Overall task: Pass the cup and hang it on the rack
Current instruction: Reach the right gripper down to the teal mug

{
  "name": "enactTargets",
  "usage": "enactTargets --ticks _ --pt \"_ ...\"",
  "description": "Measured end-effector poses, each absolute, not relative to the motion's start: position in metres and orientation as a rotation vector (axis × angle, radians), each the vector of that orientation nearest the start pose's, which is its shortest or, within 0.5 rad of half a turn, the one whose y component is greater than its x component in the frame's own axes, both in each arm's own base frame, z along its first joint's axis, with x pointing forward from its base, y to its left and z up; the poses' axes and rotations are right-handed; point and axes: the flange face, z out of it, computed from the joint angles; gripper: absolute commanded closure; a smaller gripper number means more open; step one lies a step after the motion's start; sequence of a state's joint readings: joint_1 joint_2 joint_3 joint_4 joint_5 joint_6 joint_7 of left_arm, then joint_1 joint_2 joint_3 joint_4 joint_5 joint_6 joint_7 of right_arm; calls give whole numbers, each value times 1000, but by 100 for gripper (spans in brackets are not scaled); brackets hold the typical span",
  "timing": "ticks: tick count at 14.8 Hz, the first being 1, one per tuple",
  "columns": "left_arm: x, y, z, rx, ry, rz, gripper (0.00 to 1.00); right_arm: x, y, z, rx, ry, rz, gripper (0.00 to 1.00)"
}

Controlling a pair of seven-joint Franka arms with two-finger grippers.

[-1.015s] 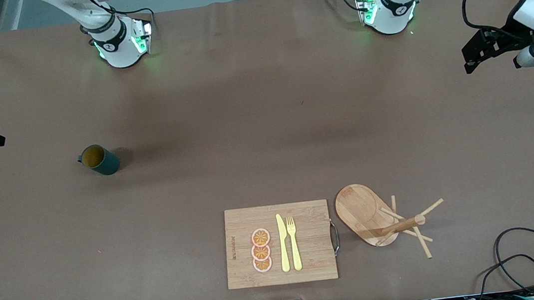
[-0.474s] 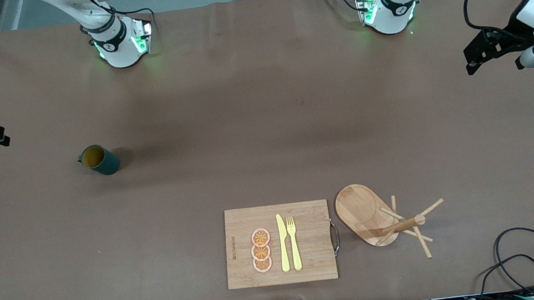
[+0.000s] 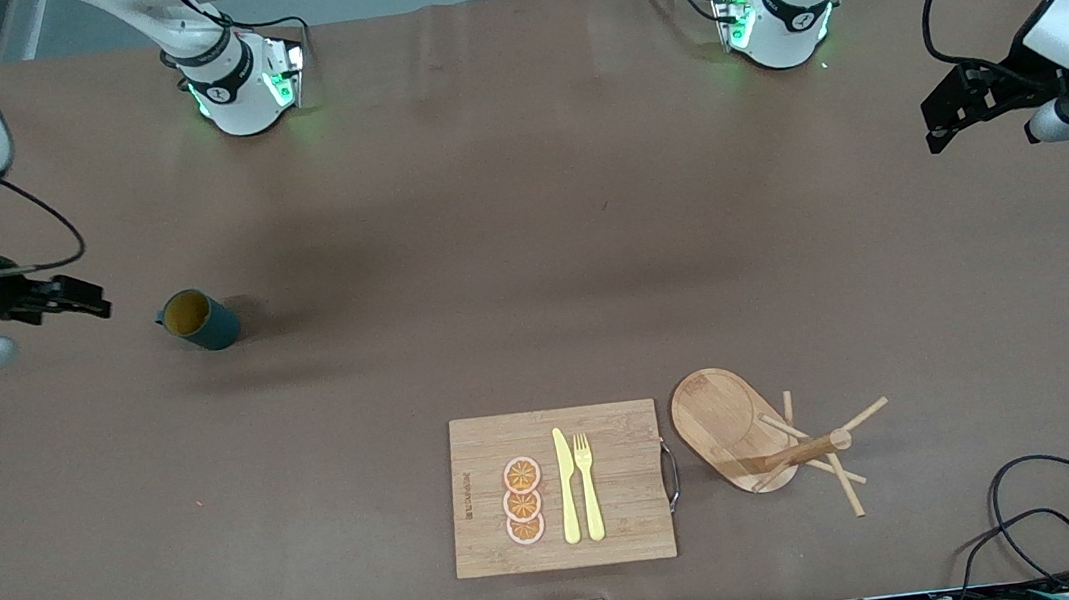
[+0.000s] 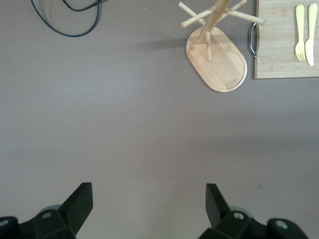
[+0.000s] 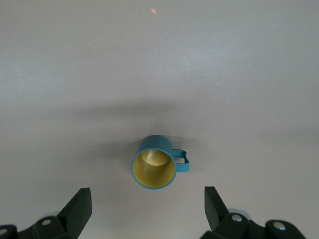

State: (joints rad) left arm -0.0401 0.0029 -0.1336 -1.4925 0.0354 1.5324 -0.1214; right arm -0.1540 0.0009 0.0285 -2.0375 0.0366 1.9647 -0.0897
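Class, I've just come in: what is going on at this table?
Nothing is held yet. The right gripper, open, hangs over the table beside the upright cup. The left gripper, open, waits at its own end. The rack stands empty beside the cutting board, nearer the camera.

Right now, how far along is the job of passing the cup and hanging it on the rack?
Nothing is done yet. The cup stands upright on the table toward the right arm's end, untouched. In hand: the right gripper is open beside the cup, apparently lining up a grasp. The left gripper waits open at its own end. Left: grasp, pass, and hang on the rack, whose pegs are bare.
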Motion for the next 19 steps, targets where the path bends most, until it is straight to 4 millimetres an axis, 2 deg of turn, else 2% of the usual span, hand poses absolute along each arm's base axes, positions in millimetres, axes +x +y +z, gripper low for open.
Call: enactTargets --ticks 4,10,14,16,19 --pt "549 -92 651 -3112 80 -56 0 514 -64 384 -3089 112 80 0" --pt "551 -93 653 -3113 81 -62 0 486 -56 355 -3077 152 77 0" --pt "551 -92 654 -3114 79 -65 0 469 -21 323 -3085 160 63 0" --pt "551 -92 654 -3114 79 -65 0 464 -4 315 -3090 125 53 0" --pt "551 -91 655 -3114 76 -68 0 462 6 309 -3093 101 23 0"
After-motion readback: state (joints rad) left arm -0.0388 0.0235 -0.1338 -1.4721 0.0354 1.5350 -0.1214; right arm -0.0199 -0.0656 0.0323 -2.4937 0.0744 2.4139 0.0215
